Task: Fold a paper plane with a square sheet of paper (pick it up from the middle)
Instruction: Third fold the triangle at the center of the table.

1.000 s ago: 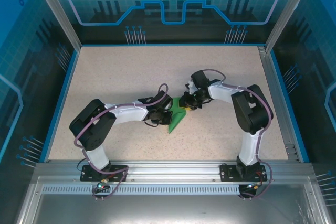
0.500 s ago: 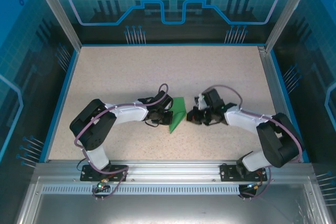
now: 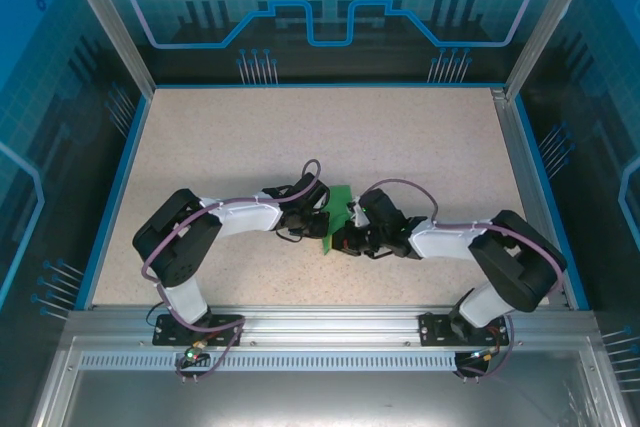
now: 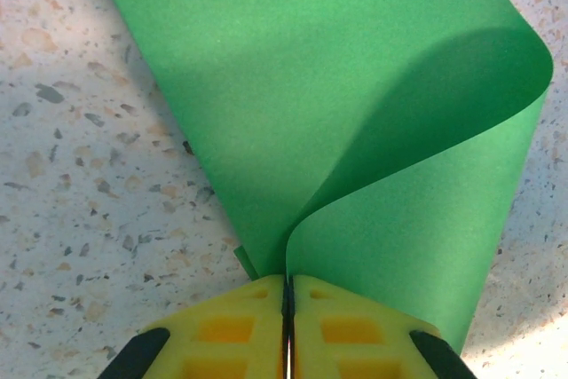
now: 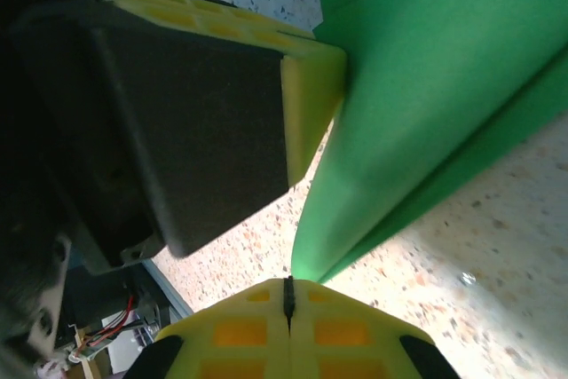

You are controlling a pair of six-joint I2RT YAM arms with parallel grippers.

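The green sheet of paper (image 3: pixel 340 209), folded into a narrow pointed shape, lies at the table's middle with one flap (image 4: pixel 426 210) curling up. From the left side, my left gripper (image 3: pixel 318 219) is shut on the paper's edge, its yellow fingertips (image 4: pixel 257 308) pinching the green layers (image 4: pixel 337 86). My right gripper (image 3: pixel 341 241) is low by the paper's near pointed tip (image 5: pixel 311 259). Its jaws (image 5: pixel 287 288) are shut, with the tip just touching the fingertips and not between them. The left gripper's finger (image 5: pixel 311 99) also presses on the paper (image 5: pixel 426 86) in the right wrist view.
The speckled beige table (image 3: pixel 250 137) has a blue raised border (image 3: pixel 110 192) and a metal rail along its near edge (image 3: pixel 320 319). Blue panels close off the back and both sides. Both arms bend inward and nearly meet at the paper.
The right arm left the paper's far right edge, swung out right, then came back in low to the near tip, its jaws closing on the way. The left gripper and paper stayed put.
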